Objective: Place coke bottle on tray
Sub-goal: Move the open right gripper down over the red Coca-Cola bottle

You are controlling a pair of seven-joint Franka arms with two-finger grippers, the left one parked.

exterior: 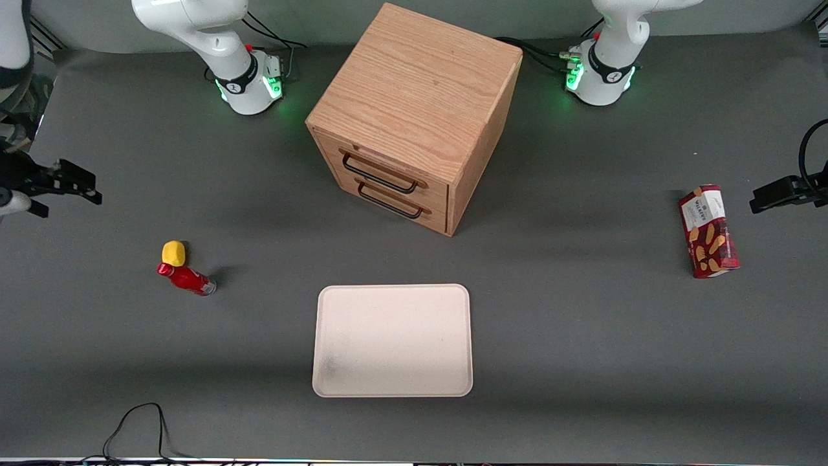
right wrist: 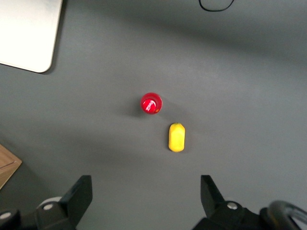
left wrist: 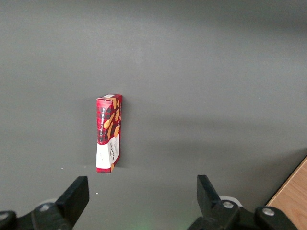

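Risk: lemon crowds the bottle.
Gripper (right wrist: 144,201) above bottle (right wrist: 151,103), fingers apart, empty; lemon (right wrist: 176,137) just beside could get nudged; tray (exterior: 392,340) well apart.

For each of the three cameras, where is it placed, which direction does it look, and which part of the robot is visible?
Front view: high, facing both arm bases, over the tray, cabinet and coke bottle.
Right wrist view: looks down on the upright coke bottle and yellow object; open end effector high above, apart from both.
Left wrist view: looks down on the biscuit box.
Front and right wrist share bottle, yellow object, tray.
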